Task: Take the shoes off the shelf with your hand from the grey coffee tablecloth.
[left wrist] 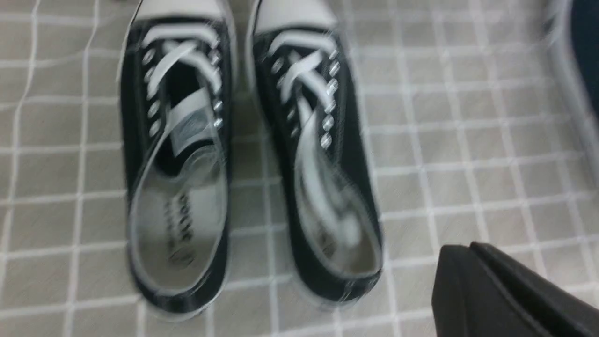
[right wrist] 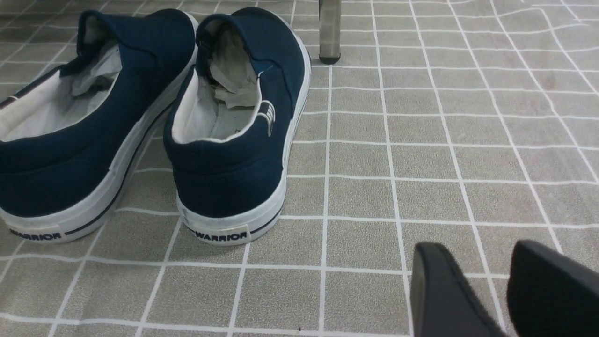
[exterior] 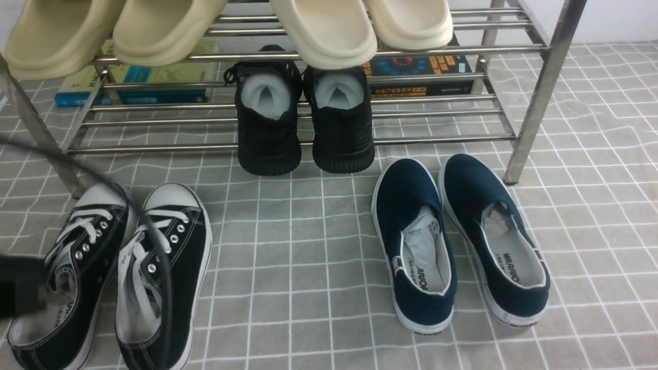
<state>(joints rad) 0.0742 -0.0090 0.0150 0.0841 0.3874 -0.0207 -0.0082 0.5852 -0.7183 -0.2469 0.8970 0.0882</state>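
The black canvas sneakers with white laces (exterior: 164,267) stand side by side on the grey grid tablecloth (exterior: 298,257), in front of the silver shelf (exterior: 308,144), at its left end. They show blurred in the left wrist view (left wrist: 323,164). My left gripper (exterior: 20,290) is a blurred black block at the far left edge, over the heel of the left sneaker, with a black cable looping over the pair. In its wrist view the left gripper (left wrist: 470,248) hangs beside the sneakers' heels, fingers together and empty. My right gripper (right wrist: 486,252) is open and empty, low over the cloth.
Navy slip-ons (exterior: 416,241) lie on the cloth right of centre, close to my right gripper (right wrist: 234,140). All-black knit sneakers (exterior: 303,123) sit on the shelf's lower tier, beige slippers (exterior: 329,31) on the upper. Books (exterior: 133,82) lie behind. A shelf leg (right wrist: 330,32) stands near the slip-ons.
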